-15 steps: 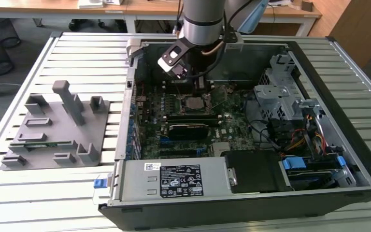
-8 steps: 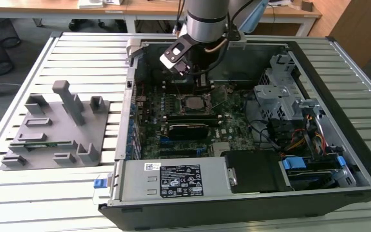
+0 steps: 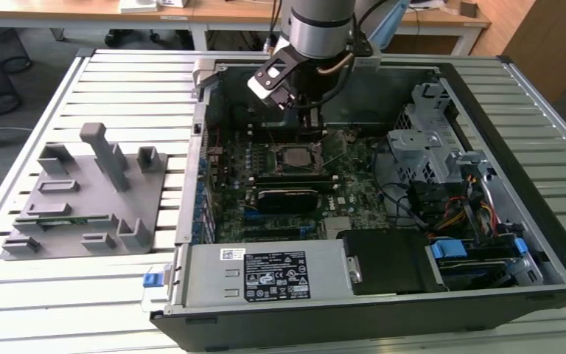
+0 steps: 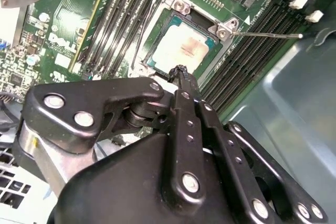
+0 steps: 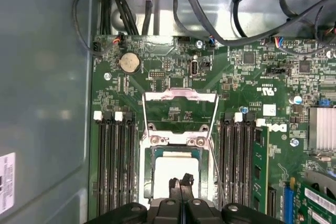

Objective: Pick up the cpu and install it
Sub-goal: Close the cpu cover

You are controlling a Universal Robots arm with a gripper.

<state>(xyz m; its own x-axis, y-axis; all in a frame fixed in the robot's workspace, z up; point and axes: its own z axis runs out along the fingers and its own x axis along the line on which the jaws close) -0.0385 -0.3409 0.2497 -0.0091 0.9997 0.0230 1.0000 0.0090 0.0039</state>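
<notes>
The cpu (image 4: 181, 48) is a square silvery chip lying flat in the motherboard socket, also seen in the first wrist view (image 5: 176, 167). The socket's load plate (image 5: 180, 109) is swung open and its thin lever (image 4: 268, 35) sticks out to the side. My gripper (image 5: 180, 182) hangs just above the chip's edge, its black fingertips pressed together with nothing between them. In the second wrist view the gripper (image 4: 180, 72) points at the socket rim. The exterior view shows the gripper (image 3: 315, 131) inside the open computer case, just beyond the socket (image 3: 296, 157).
A grey fixture tray (image 3: 86, 199) stands on the slatted table at the exterior view's left. Black memory slots (image 5: 113, 166) flank the socket. Inside the case, the power supply (image 3: 263, 276), drive cage (image 3: 430, 140) and cables (image 3: 450, 214) crowd the space.
</notes>
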